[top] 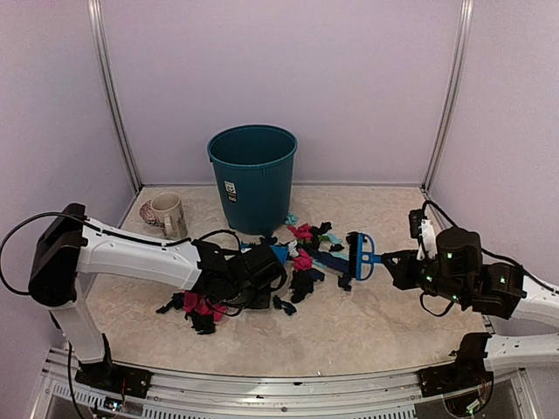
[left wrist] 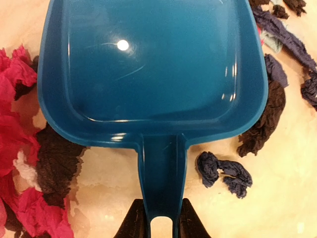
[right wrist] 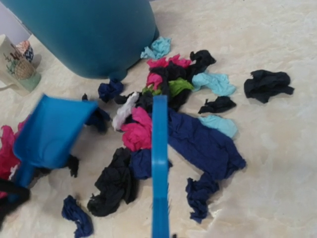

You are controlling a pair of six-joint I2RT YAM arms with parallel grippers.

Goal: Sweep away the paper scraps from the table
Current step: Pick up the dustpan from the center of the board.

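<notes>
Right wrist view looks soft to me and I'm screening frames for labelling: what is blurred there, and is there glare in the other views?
Right wrist: the dustpan and the close brush look soft-edged, the paper scraps sharper. Left wrist: sharp, with one small round light reflection on the glossy dustpan. Top external: even lighting, soft shadows under the arms, no glare.
</notes>
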